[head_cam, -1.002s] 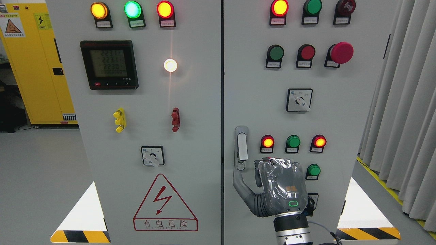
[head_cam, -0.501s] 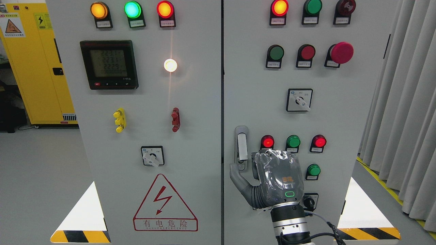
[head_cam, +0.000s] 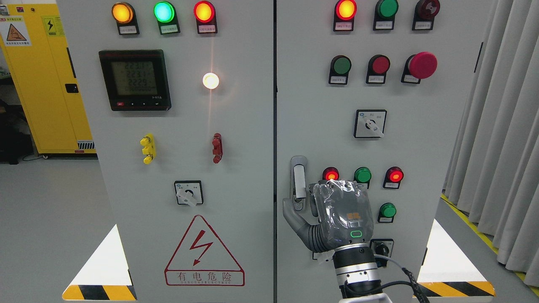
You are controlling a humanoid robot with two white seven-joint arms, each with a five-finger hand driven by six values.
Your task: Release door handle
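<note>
the right hand (head_cam: 337, 214) rises from the bottom edge right of the middle, its back turned to the camera and wrapped in a clear film over grey shell. it sits in front of the right cabinet door (head_cam: 442, 147), just to the right of the door handle (head_cam: 299, 182). the handle is a narrow upright lever in a silver housing near the door's left edge, its lower end standing out from the housing. the thumb (head_cam: 290, 214) stretches out to the left and up, its tip right at the lower end of the handle housing by the keyhole; whether it touches is hard to say. the other fingers are hidden behind the back of the hand, so i cannot tell how far they are curled or whether they hold anything.

above the hand a red lamp (head_cam: 331, 174) is partly covered by the knuckles, with a green lamp (head_cam: 362, 174) and another lit red lamp (head_cam: 395, 175) to its right. a black knob (head_cam: 382, 249) shows beside the wrist. the left door (head_cam: 126, 168) carries a digital meter (head_cam: 134, 80) and a red lightning warning triangle (head_cam: 204, 250).
</note>
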